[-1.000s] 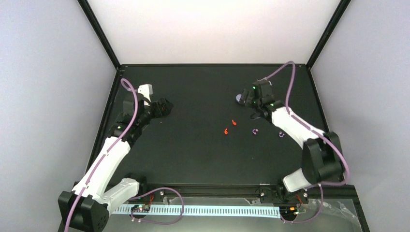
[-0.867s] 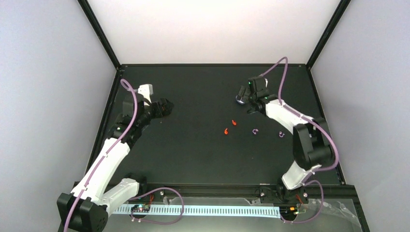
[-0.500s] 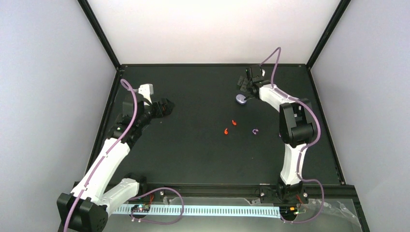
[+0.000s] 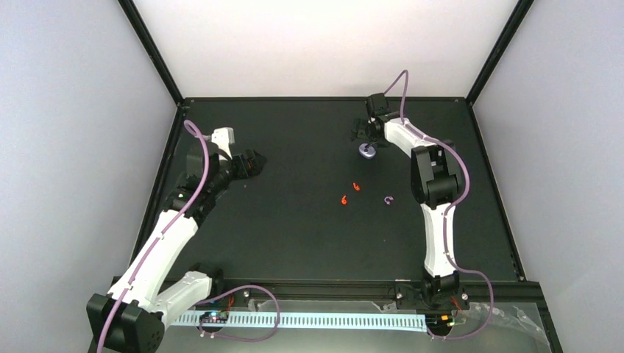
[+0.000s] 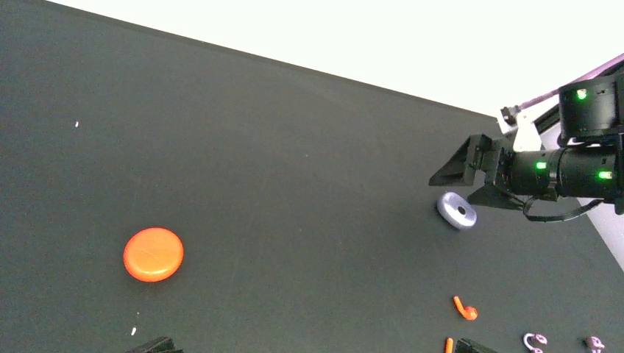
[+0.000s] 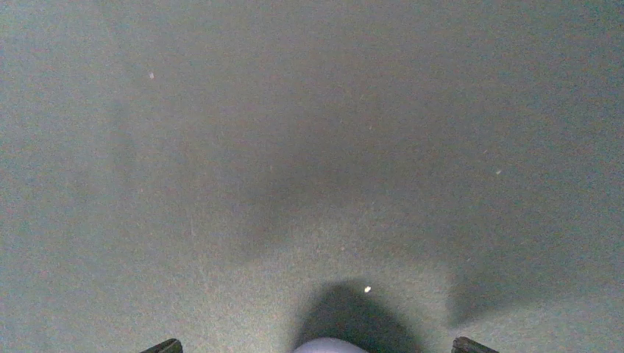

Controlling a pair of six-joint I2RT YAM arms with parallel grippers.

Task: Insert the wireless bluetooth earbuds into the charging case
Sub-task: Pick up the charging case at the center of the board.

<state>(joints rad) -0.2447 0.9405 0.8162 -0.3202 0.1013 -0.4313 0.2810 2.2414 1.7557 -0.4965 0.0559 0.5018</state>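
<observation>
Two red-orange earbuds (image 4: 356, 187) (image 4: 344, 199) and one purple earbud (image 4: 388, 199) lie mid-table; the second purple earbud (image 5: 593, 342) shows only in the left wrist view, beside the first (image 5: 534, 340). A purple pebble case (image 4: 367, 151) lies closed at the far right. My right gripper (image 4: 359, 134) is open and empty just beyond it, with the case's edge (image 6: 331, 345) between its fingertips (image 6: 168, 344). An orange round case (image 5: 153, 254) lies closed ahead of my left gripper (image 4: 252, 163), which is open and empty.
The black mat (image 4: 294, 235) is edged by a raised black frame (image 4: 324, 98) with grey walls behind. My right arm's forearm (image 4: 434, 176) stretches over the right part of the mat, next to the purple earbud.
My right arm has swung inward from the right side of the mat, its gripper staying close to the purple case, and now covers one purple earbud in the top view. The left arm has not moved.
</observation>
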